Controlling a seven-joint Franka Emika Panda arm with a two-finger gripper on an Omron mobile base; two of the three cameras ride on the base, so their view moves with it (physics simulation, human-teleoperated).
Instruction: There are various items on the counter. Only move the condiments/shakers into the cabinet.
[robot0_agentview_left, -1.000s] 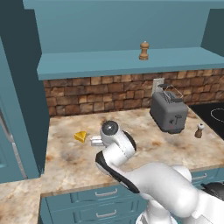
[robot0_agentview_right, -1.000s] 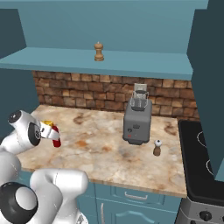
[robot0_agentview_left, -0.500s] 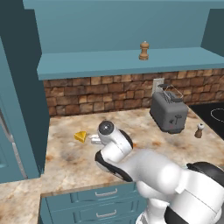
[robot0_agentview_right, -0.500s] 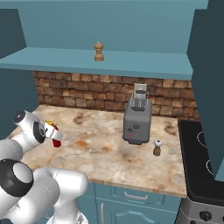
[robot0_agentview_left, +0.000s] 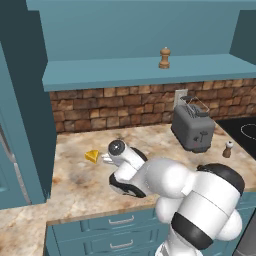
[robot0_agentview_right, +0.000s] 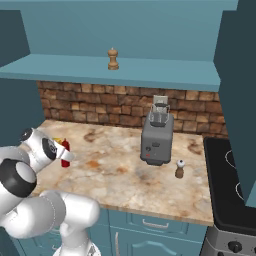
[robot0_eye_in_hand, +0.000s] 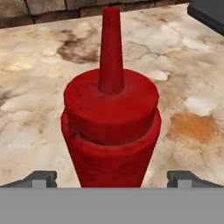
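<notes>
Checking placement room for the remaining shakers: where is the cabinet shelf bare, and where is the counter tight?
The cabinet shelf is bare on both sides of the tan wooden shaker. On the counter, the middle between red bottle and toaster is free. It is tighter between the toaster and the white-topped shaker, and around the bottle, where the open gripper straddles it.

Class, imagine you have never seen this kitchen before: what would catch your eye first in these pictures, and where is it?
The red squeeze bottle stands out first, upright on the marbled counter with the open claw straddling its base. Next comes the big white arm bending low over the counter's left end beside the yellow cheese wedge. Last, a lone wooden shaker sits on the teal cabinet shelf, above the grey toaster.
</notes>
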